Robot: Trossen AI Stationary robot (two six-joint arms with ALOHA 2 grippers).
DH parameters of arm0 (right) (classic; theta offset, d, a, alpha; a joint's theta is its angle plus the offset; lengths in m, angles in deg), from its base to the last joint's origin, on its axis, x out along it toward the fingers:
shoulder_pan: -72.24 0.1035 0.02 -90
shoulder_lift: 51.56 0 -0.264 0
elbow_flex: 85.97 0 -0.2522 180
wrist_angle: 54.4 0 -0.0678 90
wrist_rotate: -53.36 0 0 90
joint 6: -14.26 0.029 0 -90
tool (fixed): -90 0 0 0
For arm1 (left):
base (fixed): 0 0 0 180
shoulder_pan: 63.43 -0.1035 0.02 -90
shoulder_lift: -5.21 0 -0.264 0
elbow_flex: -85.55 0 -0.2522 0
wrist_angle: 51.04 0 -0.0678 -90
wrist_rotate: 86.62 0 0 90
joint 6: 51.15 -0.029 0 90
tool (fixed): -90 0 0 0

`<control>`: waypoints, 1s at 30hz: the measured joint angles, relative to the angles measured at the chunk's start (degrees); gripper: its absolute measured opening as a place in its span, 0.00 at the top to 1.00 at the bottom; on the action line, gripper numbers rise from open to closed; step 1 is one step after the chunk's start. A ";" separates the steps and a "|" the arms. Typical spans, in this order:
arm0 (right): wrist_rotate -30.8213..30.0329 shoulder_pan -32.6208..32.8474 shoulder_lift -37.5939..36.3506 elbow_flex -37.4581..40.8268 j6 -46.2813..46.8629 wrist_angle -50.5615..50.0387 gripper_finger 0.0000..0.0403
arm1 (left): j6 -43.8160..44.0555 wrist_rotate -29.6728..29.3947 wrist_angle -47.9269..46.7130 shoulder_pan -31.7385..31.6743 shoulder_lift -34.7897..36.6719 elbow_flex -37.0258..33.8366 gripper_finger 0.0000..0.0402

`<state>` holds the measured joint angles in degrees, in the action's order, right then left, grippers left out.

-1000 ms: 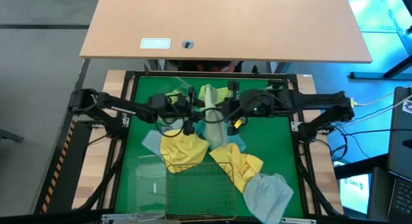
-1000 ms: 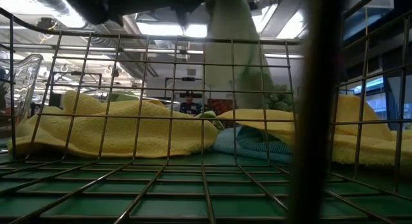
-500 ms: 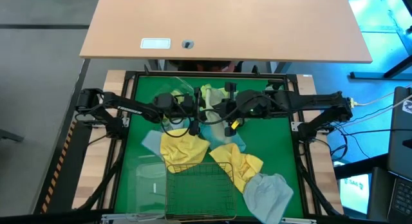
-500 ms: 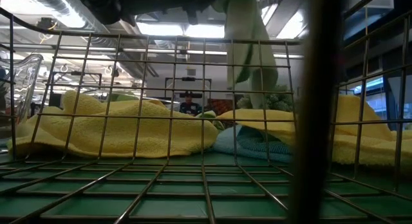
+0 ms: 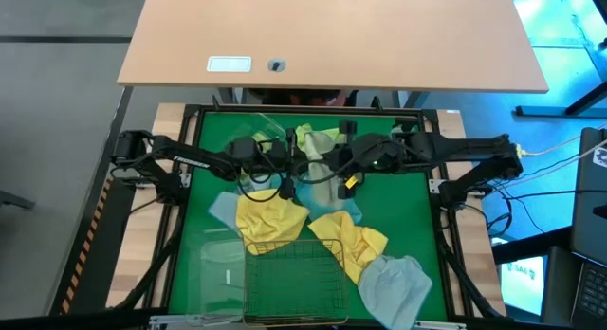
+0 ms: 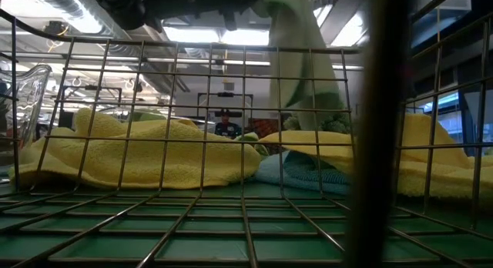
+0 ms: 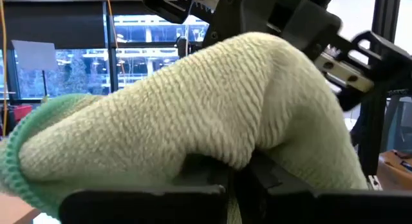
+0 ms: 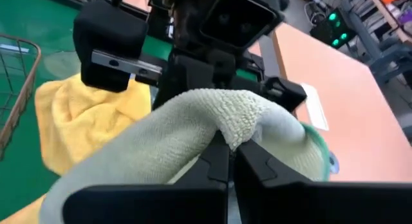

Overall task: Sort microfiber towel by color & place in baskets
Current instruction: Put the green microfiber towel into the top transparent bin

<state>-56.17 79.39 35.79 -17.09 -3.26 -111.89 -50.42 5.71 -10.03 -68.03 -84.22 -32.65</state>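
Both arms meet over the middle of the green table, toward its far edge, sharing one pale yellow-green towel held up off the surface. The left gripper has its fingers clamped shut on the cloth, and the right gripper pinches a fold of the same towel between its closed fingers — the two tools nearly touching. From table height the towel hangs in the air above the other cloths. Below it, bright yellow towels and a teal towel lie heaped near the table's centre, a pale blue-grey towel toward the near right corner. The gold wire basket sits at the near edge, the yellow towels lying just beyond its far side.
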 joint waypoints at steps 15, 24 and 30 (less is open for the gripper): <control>-0.61 -0.07 -2.89 0.02 4.19 -10.68 0.99 | 0.01 -0.10 -0.33 0.00 0.22 0.00 0.99; -0.20 -0.07 -2.89 0.02 3.85 -8.38 0.92 | 0.19 0.36 -0.34 -0.81 2.96 0.00 1.00; -1.41 -0.07 -2.89 0.02 4.46 -9.18 0.71 | 0.20 0.34 -0.50 -1.80 5.24 -0.02 1.00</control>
<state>-57.58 79.33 32.90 -17.07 1.20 -121.07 -50.22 6.05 -10.52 -69.83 -78.98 -32.68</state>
